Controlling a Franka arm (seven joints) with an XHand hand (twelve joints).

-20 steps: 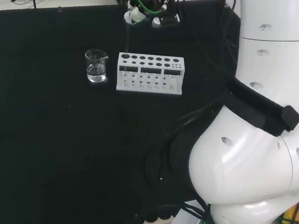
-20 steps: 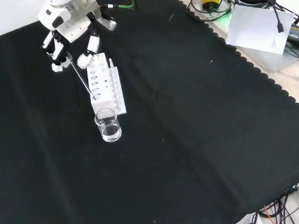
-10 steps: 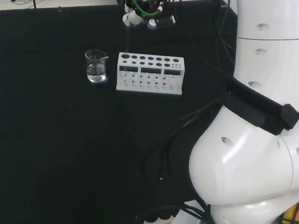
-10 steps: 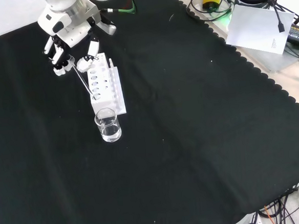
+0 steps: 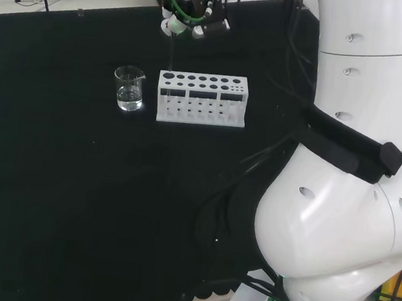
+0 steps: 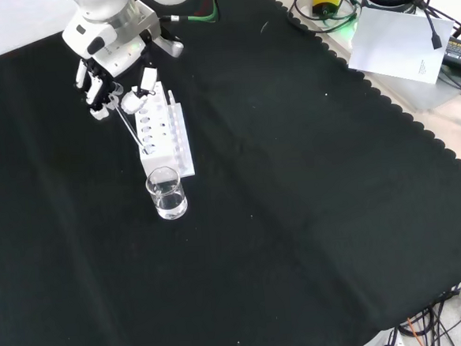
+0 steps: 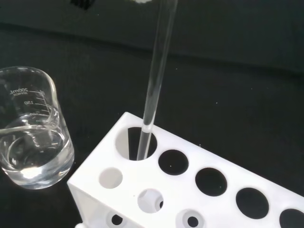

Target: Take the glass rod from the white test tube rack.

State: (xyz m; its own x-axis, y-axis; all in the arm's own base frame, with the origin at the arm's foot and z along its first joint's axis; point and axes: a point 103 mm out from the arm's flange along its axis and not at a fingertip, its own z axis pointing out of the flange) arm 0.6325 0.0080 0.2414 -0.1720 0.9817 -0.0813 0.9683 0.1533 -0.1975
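The white test tube rack [image 6: 164, 134] stands on the black cloth, also in the head view [image 5: 201, 99]. The clear glass rod [image 7: 154, 80] leans out of the rack's end hole nearest the beaker; in the front view the rod [image 6: 128, 126] slants up and left. The hand [image 6: 116, 58] hangs over the rod's upper end, with fingers [image 6: 97, 99] on one side and the thumb [image 6: 140, 92] on the other, a gap between them. I see no finger touching the rod. In the head view the hand [image 5: 189, 9] is beyond the rack's left end.
A glass beaker [image 6: 167, 193] with a little clear liquid stands just off the rack's end, beaker [image 5: 129, 88] to the left of the rack in the head view and close by in the wrist view [image 7: 31, 137]. The arm's white links [image 5: 349, 173] fill the head view's right.
The hand has shifted a little toward the rack, right and down in the front view. The rod still stands in its hole, and rack and beaker have not moved.
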